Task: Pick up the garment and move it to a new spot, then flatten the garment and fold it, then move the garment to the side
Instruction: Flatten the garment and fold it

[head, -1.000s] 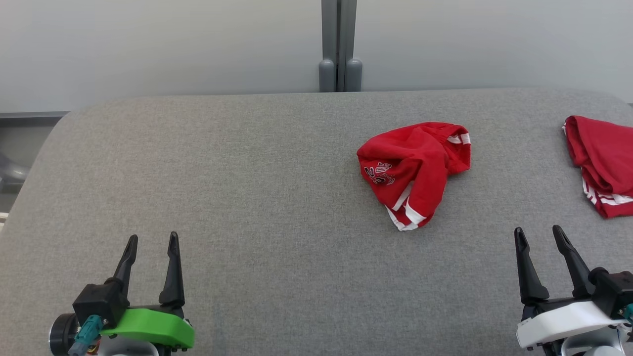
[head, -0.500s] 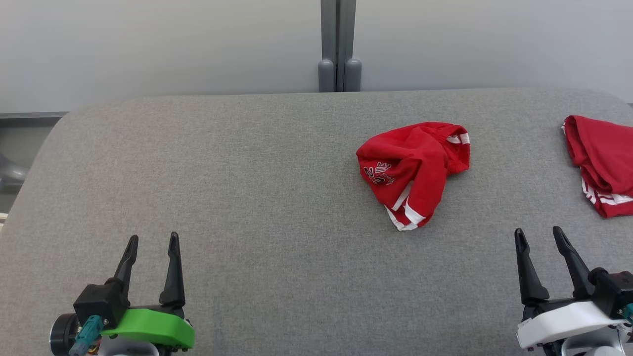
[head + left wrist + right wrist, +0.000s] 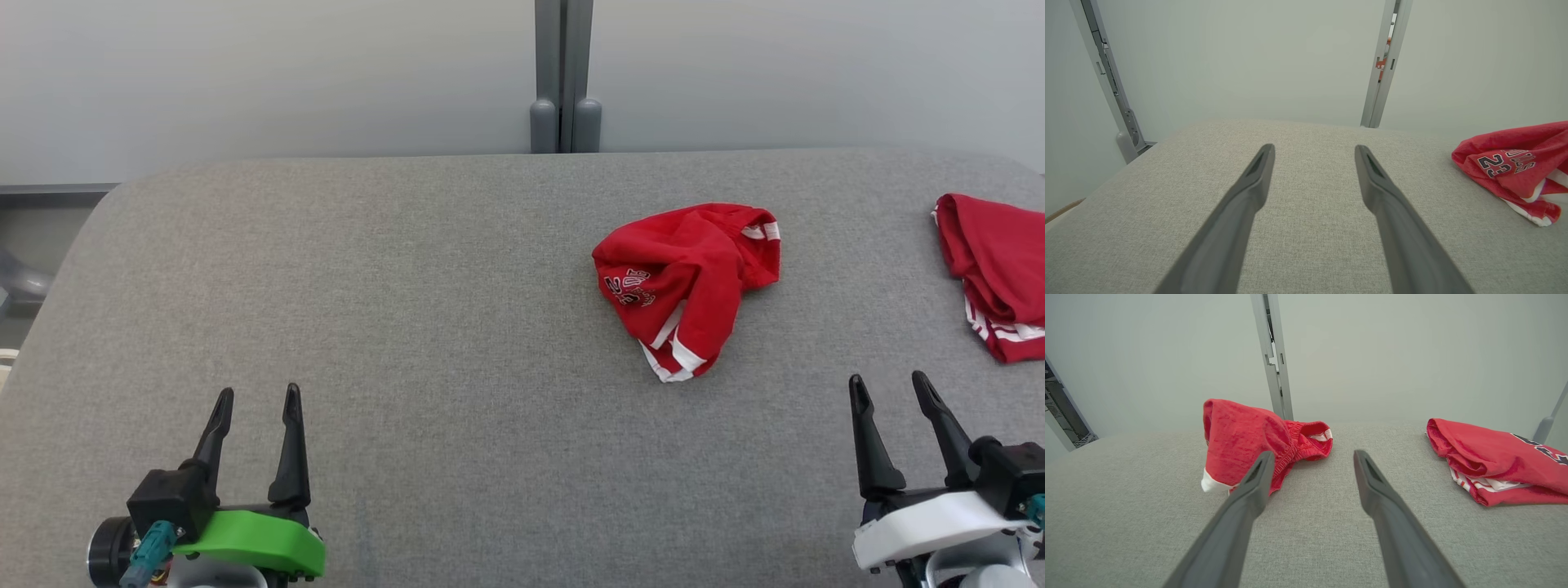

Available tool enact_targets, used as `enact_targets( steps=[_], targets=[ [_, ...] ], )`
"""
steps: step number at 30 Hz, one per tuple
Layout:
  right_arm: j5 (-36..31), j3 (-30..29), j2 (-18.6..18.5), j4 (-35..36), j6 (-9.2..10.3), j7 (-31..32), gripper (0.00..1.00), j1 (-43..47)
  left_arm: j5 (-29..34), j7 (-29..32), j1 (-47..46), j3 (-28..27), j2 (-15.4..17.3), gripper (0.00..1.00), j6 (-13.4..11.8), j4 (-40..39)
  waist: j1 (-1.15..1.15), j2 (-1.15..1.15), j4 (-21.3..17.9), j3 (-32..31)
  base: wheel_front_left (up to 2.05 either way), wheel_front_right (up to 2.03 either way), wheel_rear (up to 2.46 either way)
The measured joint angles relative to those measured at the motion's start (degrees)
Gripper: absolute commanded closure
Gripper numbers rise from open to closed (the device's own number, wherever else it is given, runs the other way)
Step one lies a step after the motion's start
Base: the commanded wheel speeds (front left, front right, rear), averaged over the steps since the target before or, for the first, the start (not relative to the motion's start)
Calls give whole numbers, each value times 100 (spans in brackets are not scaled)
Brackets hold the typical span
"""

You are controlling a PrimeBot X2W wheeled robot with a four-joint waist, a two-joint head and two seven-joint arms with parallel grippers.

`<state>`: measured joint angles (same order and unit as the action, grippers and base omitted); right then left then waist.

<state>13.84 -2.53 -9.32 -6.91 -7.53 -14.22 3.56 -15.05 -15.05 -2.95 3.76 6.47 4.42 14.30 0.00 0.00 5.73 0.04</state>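
Nearest the robot, at the lower left of the head view, the left gripper (image 3: 258, 392) sits over the grey fabric surface (image 3: 408, 286) with its two dark fingers spread apart and only bare cloth between them. At the lower right, the right gripper (image 3: 887, 379) is posed the same way, fingers parted and pointing up the view, gripping nothing. Farther out, right of centre on the surface, lies the garment (image 3: 686, 282): a crumpled red heap with white trim, one white-edged corner pointing back toward the robot. It is well apart from both grippers, closer to the right one and a little to that gripper's left. The left wrist view shows dark lettering and the number 23 printed on its near fold. A second red garment (image 3: 992, 273), also white-trimmed and folded flat, rests at the right edge of the surface, partly cut off by the frame and apart from the first. Beyond the far edge stands a pale wall (image 3: 286, 73) with a grey vertical post (image 3: 563, 82) at its middle.
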Motion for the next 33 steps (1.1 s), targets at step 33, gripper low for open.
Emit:
enact_targets(
  steps=[33],
  targets=[
    [323,973,-1066,-3239,0,554,0,-3445,158,1,-850,369,-342,0,68,-13,0,0,1026,1339,0,0,0]
  ],
)
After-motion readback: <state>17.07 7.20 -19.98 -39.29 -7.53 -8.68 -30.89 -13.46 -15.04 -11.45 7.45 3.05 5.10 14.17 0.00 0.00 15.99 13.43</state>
